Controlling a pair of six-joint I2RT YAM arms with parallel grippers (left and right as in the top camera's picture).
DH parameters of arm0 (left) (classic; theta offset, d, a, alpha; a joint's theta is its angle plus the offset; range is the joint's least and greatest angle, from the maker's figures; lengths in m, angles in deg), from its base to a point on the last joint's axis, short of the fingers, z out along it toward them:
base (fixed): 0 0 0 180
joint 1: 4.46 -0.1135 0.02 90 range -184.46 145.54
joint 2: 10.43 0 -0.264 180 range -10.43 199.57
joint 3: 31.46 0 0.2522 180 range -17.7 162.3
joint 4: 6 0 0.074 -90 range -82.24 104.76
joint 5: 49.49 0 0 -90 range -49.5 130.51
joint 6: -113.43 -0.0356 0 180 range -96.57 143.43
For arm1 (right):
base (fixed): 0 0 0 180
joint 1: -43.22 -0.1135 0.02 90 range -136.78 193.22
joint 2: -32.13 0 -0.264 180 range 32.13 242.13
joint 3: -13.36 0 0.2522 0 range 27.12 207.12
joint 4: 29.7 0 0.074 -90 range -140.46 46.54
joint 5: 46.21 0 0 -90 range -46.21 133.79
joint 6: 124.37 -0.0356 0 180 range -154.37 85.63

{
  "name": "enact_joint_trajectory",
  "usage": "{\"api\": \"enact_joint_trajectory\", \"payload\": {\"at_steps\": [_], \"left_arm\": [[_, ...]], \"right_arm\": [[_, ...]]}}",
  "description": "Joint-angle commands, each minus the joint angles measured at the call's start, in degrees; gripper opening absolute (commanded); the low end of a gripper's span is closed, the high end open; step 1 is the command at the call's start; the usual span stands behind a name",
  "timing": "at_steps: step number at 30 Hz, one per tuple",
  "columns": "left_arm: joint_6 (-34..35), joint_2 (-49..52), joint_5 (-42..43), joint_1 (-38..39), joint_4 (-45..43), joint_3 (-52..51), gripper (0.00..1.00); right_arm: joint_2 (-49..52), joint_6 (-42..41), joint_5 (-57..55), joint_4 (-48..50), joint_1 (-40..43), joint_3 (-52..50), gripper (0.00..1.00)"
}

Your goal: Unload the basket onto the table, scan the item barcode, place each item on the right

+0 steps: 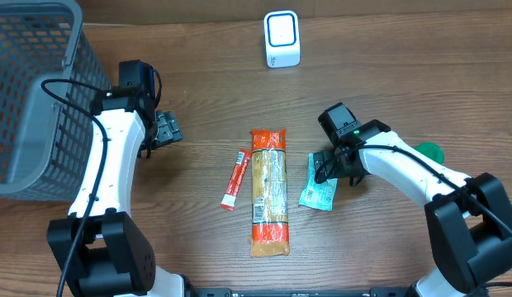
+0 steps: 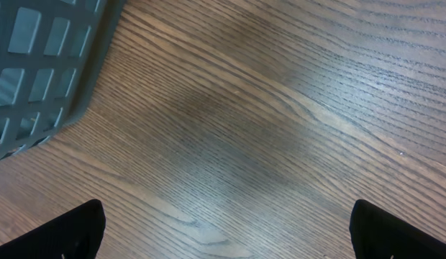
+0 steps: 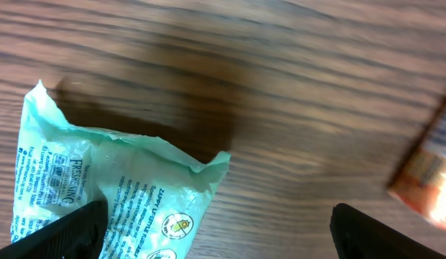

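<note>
Three items lie mid-table: a thin red stick packet (image 1: 234,179), a long orange package (image 1: 268,191) with a printed label, and a small pale green packet (image 1: 318,191). A white barcode scanner (image 1: 282,39) stands at the far edge. My right gripper (image 1: 329,169) hovers low over the green packet (image 3: 115,180), open; one finger is above the packet and the other above bare wood. Another item shows blurred at the right of the right wrist view. My left gripper (image 1: 167,128) is open over bare table beside the basket, holding nothing.
A large grey mesh basket (image 1: 33,91) fills the far left; its corner (image 2: 43,65) shows in the left wrist view. A small green object (image 1: 429,152) lies partly behind the right arm. Wooden table all round.
</note>
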Motion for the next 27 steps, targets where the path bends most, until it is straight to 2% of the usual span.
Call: {"api": "enact_joint_trajectory", "payload": {"at_steps": [1, 8, 14, 15, 17, 18, 19, 27], "left_arm": [[-1.46, -1.20, -0.37, 0.07, 0.00, 1.05, 1.00], [-1.46, -1.20, -0.37, 0.07, 0.00, 1.05, 1.00], [-1.46, -1.20, -0.37, 0.07, 0.00, 1.05, 1.00], [-1.46, -1.20, -0.37, 0.07, 0.00, 1.05, 1.00], [-1.46, -1.20, -0.37, 0.07, -0.02, 1.05, 1.00], [-1.46, -1.20, -0.37, 0.07, 0.00, 1.05, 1.00], [-1.46, -1.20, -0.37, 0.07, 0.00, 1.05, 1.00], [-1.46, -1.20, -0.37, 0.07, 0.00, 1.05, 1.00]], "right_arm": [[-2.32, -3.85, -0.70, -0.13, 0.20, -1.27, 1.00], [-9.73, -0.81, 7.87, -2.73, 0.09, 2.82, 1.00], [-13.81, 5.55, 21.92, -3.02, 0.15, 3.17, 0.99], [-13.60, 6.71, 23.56, -3.19, 0.15, 2.95, 0.80], [-13.33, 7.15, 24.63, -2.84, 0.13, 1.97, 0.22], [-13.25, 7.17, 24.79, -2.47, 0.15, 1.22, 0.10], [-12.94, 7.17, 24.79, -2.16, 0.15, 0.46, 0.04], [-11.45, 7.15, 34.99, 4.76, 0.20, -5.40, 0.04]]}}
